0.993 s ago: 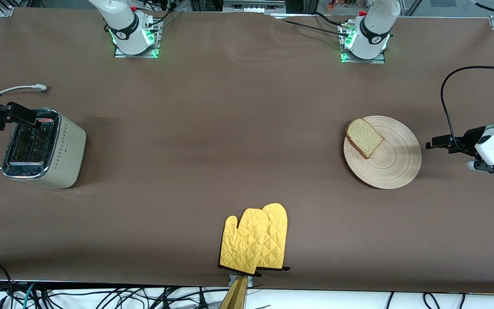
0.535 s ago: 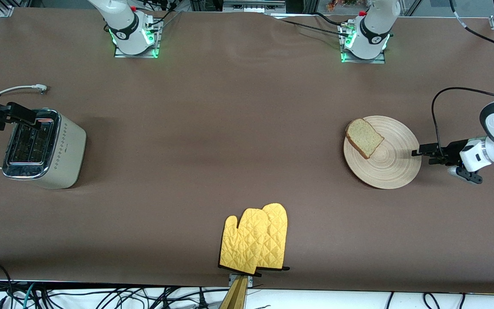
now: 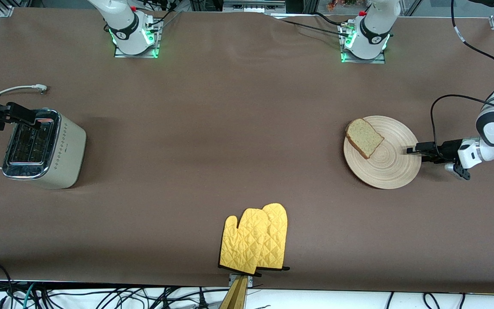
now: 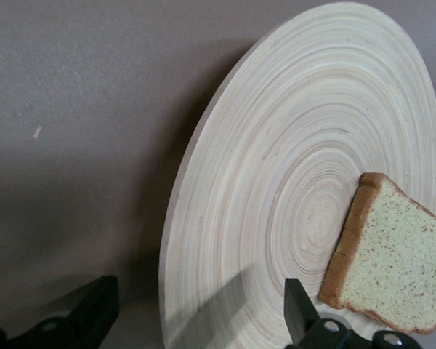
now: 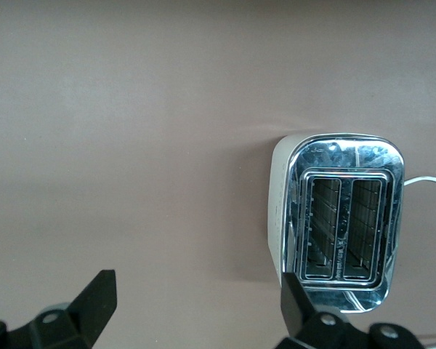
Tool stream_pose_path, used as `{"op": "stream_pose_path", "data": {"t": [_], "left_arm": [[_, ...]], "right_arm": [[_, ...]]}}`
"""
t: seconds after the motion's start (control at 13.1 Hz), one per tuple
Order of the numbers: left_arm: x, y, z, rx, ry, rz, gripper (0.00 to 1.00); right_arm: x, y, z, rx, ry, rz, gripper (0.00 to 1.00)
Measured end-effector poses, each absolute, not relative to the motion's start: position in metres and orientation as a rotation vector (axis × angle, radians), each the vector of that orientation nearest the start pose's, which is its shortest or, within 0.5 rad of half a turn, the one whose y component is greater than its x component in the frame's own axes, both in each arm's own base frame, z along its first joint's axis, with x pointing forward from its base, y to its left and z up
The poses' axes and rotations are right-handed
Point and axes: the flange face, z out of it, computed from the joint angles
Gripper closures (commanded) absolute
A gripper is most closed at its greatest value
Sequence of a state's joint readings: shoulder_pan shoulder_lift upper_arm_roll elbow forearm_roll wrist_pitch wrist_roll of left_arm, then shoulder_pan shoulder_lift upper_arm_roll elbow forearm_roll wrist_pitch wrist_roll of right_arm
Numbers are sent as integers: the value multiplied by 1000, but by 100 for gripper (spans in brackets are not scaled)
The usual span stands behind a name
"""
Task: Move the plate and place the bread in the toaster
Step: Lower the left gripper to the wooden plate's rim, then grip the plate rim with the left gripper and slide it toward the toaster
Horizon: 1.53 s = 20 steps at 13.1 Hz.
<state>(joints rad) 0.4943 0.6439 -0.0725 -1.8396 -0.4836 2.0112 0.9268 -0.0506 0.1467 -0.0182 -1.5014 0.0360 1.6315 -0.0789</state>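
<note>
So at the right arm's end of the table sits the boxy cream-white toaster with the shiny chrome top [image 3: 43,148], both slots empty. My right gripper [image 3: 15,112] hangs over the toaster's end farther from the front camera, fingers spread wide with nothing in them; that arm is just waiting. Between the toaster and the plate, nearer the front camera than either, lies a pair of quilted yellow oven mitts [image 3: 255,240], not part of this job. Well apart from the toaster, toward the left arm's end, is the round light beige wooden plate with ring grooves [image 3: 395,167], and the speckled tan-brown bread slice with a darker crust [image 3: 363,137] lies on it, on the side toward the toaster. My left gripper [image 3: 411,150] is at the plate's rim on the side away from the toaster, fingers wide apart and straddling the edge in the left wrist view. I'd say I'm on the plate-moving step, grip not yet made. Next I need to pinch the rim and move the plate gently so the bread doesn't slide off.
</note>
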Motion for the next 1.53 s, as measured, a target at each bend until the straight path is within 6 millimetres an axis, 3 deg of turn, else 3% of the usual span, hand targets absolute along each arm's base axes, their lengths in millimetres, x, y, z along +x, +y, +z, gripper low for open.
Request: {"op": "stream_pose_path", "data": {"t": [0.38,0.76,1.53], "left_arm": [[544,204,152,2407,-173,-196,6],[541,205,149,2392,-159,-215,11],[530,224,143,2399,-112,-226,61]], "right_arm": [[602,-37,578,-3107,-12,21,0],[602,-37,578,-3107,-13,21,0],[602,-36,578,-3107,-14,21,0]]}}
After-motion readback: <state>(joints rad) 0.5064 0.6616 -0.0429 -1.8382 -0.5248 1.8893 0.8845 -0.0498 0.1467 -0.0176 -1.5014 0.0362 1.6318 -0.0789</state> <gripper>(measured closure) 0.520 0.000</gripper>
